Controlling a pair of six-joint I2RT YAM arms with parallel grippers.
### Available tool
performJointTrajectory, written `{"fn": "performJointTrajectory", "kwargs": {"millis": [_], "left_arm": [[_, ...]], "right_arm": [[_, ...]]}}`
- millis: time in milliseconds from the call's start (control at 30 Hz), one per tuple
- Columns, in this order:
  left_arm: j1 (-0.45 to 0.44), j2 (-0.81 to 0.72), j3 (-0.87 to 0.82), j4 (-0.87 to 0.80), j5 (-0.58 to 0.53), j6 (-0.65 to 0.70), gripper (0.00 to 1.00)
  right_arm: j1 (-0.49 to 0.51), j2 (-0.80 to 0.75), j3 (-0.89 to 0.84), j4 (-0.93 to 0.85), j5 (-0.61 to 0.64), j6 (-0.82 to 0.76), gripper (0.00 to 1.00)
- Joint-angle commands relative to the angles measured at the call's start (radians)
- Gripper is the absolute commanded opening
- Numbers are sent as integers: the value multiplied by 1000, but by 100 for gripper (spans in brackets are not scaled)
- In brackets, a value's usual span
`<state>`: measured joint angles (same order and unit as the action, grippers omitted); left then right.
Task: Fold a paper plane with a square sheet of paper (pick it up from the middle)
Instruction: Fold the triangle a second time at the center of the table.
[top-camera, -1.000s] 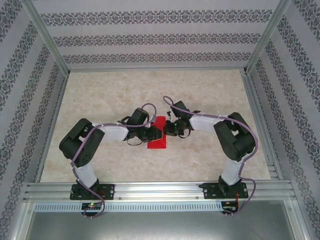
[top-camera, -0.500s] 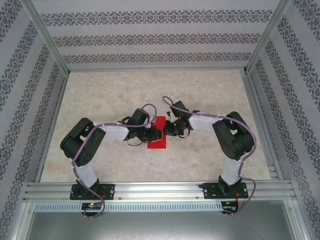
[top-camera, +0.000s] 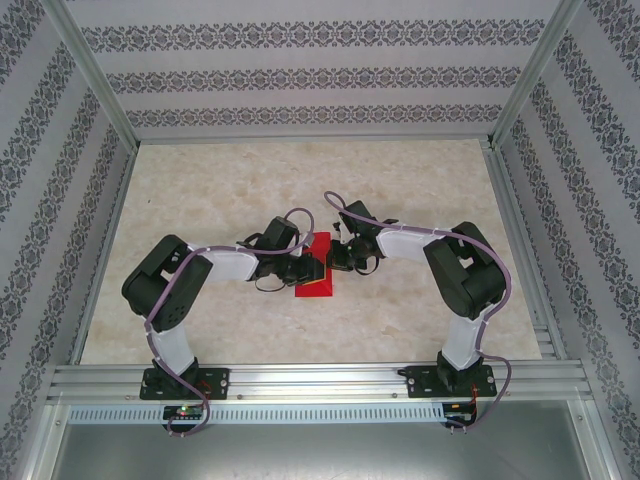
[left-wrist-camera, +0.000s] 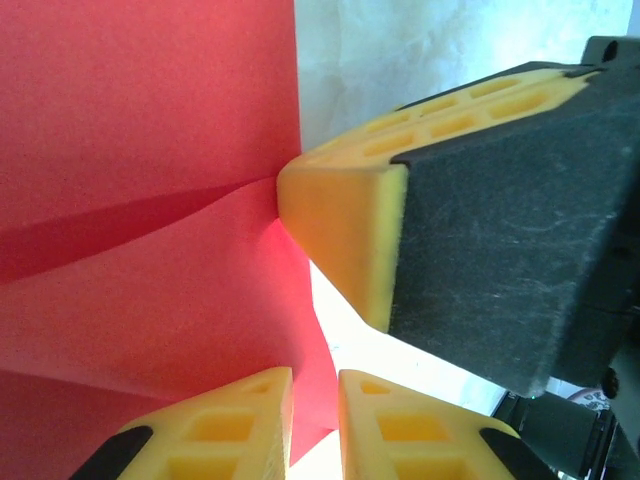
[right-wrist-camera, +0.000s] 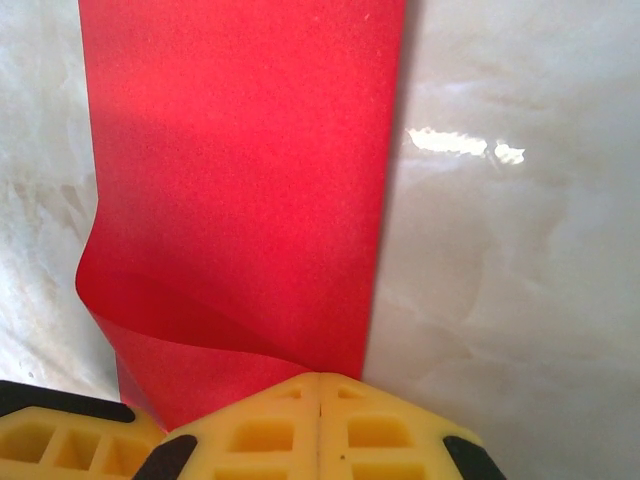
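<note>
Red and thin, the square sheet of paper lies at the middle of the table, and your two arms meet over it, one from each side. Your left fingers stand slightly parted, with a narrow gap between them and the sheet's edge running into that gap; whether they touch it you cannot tell. Your right fingers are pressed fully together, their tips set against the sheet's edge, right where a crease runs across the paper. From the right wrist you see the part of the sheet beside those tips curling up off the table.
</note>
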<state>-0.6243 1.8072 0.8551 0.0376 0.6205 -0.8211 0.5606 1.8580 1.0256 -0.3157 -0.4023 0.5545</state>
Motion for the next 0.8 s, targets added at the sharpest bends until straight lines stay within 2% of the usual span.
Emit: {"fn": "performJointTrajectory", "kwargs": {"millis": [0,767], "left_arm": [[-11,21,25,27,6,0,19],[-11,31,18,-17,-31,-11,16]], "right_arm": [[-8,16,15,-20,35,11,4],[-12,0,26,-27,32,10,5]]}}
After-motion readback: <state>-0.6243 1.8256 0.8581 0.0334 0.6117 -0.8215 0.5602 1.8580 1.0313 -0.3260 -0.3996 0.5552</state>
